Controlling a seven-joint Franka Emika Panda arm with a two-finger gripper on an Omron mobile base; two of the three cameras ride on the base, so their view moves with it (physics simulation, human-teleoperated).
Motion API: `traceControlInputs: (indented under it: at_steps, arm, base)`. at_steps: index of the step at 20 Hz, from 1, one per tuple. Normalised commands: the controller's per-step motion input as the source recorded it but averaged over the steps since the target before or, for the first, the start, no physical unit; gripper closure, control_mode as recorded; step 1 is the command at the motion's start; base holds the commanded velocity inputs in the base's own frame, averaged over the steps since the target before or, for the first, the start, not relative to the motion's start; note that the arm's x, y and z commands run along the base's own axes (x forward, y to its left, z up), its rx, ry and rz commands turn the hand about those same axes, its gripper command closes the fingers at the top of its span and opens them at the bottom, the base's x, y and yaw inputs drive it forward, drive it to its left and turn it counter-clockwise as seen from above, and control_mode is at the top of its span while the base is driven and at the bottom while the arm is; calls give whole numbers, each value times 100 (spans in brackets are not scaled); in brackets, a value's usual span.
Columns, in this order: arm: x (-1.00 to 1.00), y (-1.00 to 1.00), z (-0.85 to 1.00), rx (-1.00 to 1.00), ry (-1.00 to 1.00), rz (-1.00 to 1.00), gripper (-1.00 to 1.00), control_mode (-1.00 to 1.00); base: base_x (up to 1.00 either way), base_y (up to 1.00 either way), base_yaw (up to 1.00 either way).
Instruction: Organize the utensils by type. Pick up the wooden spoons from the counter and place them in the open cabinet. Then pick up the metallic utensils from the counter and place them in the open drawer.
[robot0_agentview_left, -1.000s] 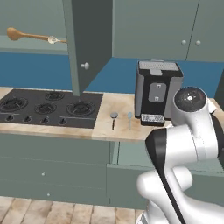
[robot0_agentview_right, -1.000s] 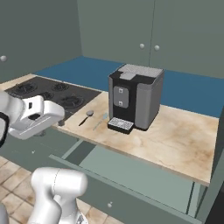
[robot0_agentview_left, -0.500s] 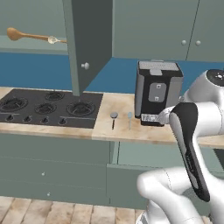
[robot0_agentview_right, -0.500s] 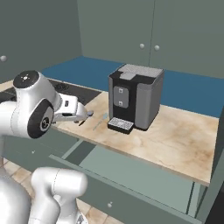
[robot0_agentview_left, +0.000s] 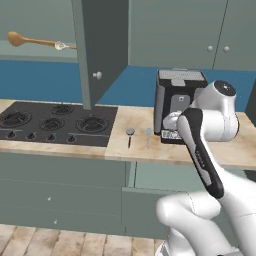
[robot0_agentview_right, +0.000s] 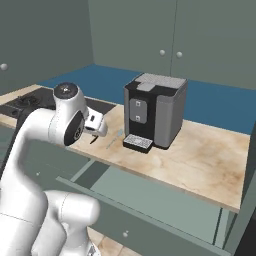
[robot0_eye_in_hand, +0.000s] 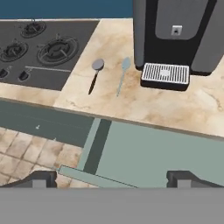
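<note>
Two metal utensils lie side by side on the counter (robot0_eye_in_hand: 175, 105), between the hob (robot0_eye_in_hand: 41, 48) and the coffee machine (robot0_eye_in_hand: 179, 35): the dark-handled one (robot0_eye_in_hand: 95, 75) with a round grey head, and just to its right, apart from it, the pale spoon (robot0_eye_in_hand: 121, 75). Both point their heads toward the wall and their handles toward the counter's front edge. They look light, thin and rigid, and being smooth and lying flat on stone they will likely be slippery and hard to get under. A pinch across the narrow handle near its middle seems the safest hold, with the fingers set crosswise to it. The pale spoon sits near the machine's drip tray (robot0_eye_in_hand: 165, 73), so the dark-handled one probably has more room around it.

Below the counter's edge the drawer (robot0_eye_in_hand: 148, 157) stands pulled out, bare inside — a short carry from either utensil.

The gripper (robot0_eye_in_hand: 111, 179) hangs above the drawer, looking down on counter and drawer together, its jaws spread wide and holding nothing.

Up in the open cabinet (robot0_agentview_left: 100, 45) two wooden spoons lie on the shelf: the large one (robot0_agentview_left: 30, 40) and a small pale-bowled one (robot0_agentview_left: 62, 46) at the end of its handle. By my reading the wooden half is done and both metal pieces remain.

Count: two metal utensils, two wooden spoons, one coffee machine, one hob.
</note>
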Motion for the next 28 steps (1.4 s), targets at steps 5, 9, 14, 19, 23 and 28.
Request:
traceControlInputs:
  at_steps: [5, 9, 14, 19, 23, 28]
  arm:
    - [72, 13, -38, 0, 10, -8, -100, -100]
    - [70, 23, -41, 0, 11, 0, -100, -100]
    - [73, 25, -31, 0, 11, 0, -100, -100]
    - [69, 25, -37, 0, 8, 0, -100, -100]
    - [64, 18, -40, 0, 8, 0, -100, -100]
    - [60, 18, -35, 0, 6, 0, -100, -100]
  base:
    - [0, 0, 0]
    - [0, 0, 0]
    - [0, 0, 0]
    - [0, 0, 0]
    - [0, 0, 0]
    - [0, 0, 0]
